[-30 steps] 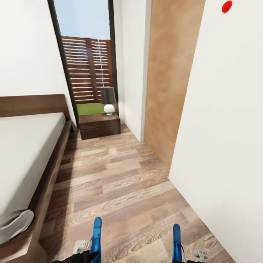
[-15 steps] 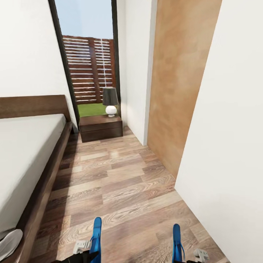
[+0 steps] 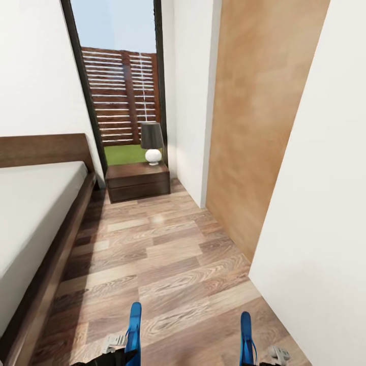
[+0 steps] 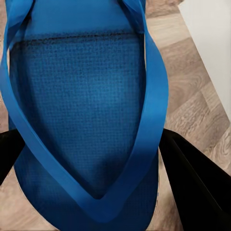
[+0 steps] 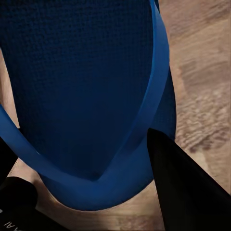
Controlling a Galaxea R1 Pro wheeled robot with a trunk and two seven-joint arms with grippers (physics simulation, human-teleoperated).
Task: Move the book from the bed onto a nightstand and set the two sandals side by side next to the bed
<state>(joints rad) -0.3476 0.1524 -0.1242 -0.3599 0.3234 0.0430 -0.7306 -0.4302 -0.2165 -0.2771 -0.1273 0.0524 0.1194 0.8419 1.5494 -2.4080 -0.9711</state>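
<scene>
Along the bottom edge of the head view, two bright blue flip-flop sandals (image 3: 134,325) (image 3: 246,333) stand on edge, each pinched between the jaws of its own arm. Lower both flat onto the wood-plank floor (image 3: 168,264), soles down, parallel, just beside the dark-framed white bed (image 3: 30,218) at left.

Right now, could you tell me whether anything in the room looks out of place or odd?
Only the two sandals: one stands on edge in the left gripper, the other in the right gripper, above the wooden floor. The bed and nightstand look tidy.
</scene>
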